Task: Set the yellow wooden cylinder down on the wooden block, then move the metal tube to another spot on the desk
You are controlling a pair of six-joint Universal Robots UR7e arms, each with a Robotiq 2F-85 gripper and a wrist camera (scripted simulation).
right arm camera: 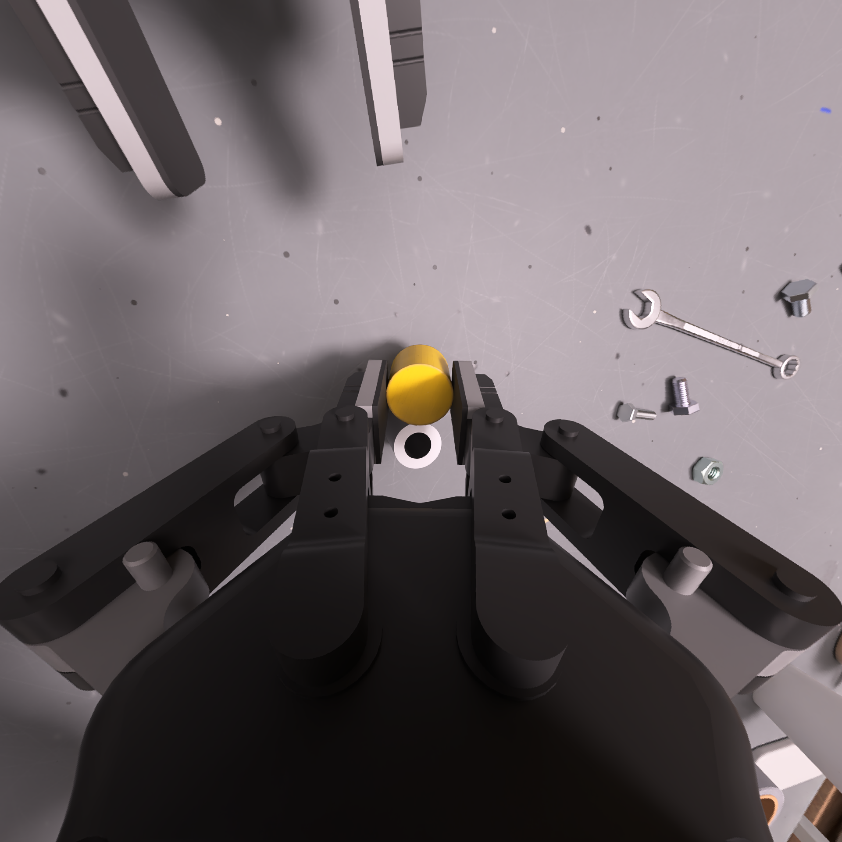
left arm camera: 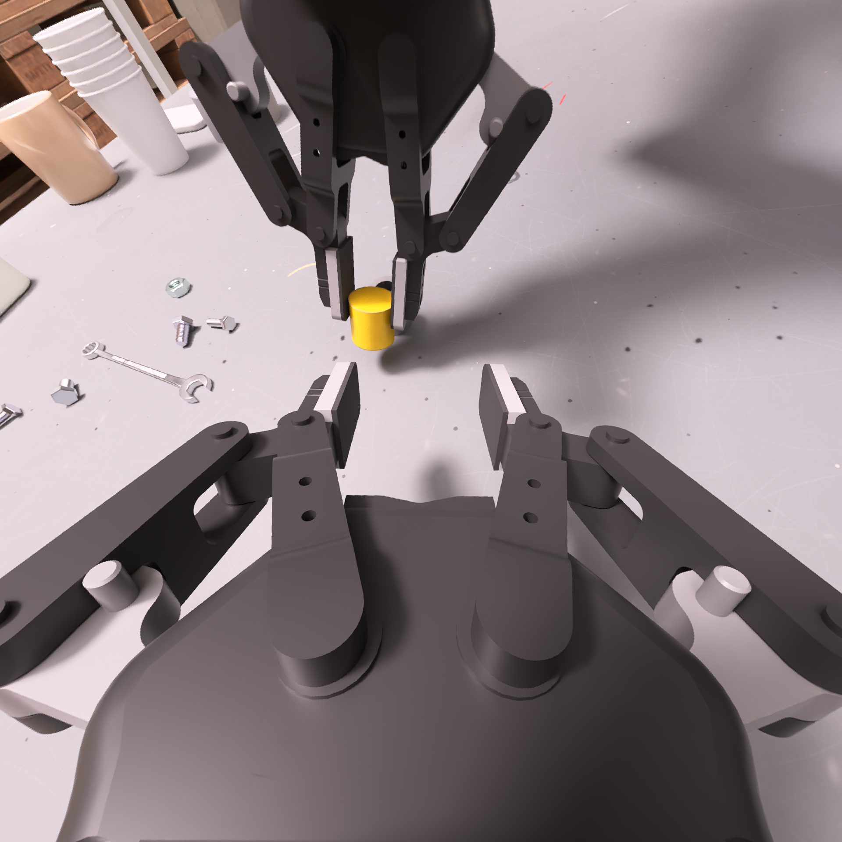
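The yellow wooden cylinder (right arm camera: pixel 419 392) stands upright between the fingers of my right gripper (right arm camera: pixel 419 367), whose pads press on both of its sides. It is at or just above the desk; I cannot tell which. In the left wrist view the cylinder (left arm camera: pixel 371 319) sits in the right gripper (left arm camera: pixel 371 321) straight ahead. The metal tube (right arm camera: pixel 418 446), a pale ring with a dark bore, stands upright on the desk just behind the cylinder, inside the right gripper's span. My left gripper (left arm camera: pixel 419 378) is open and empty, a little short of the cylinder. No wooden block shows in either view.
A wrench (left arm camera: pixel 146 371), loose bolts (left arm camera: pixel 183 329) and a nut (left arm camera: pixel 177 288) lie on the grey desk left of the cylinder. A stack of white paper cups (left arm camera: pixel 114 91) and a beige mug (left arm camera: pixel 50 146) stand at the far left, with wooden crates behind them.
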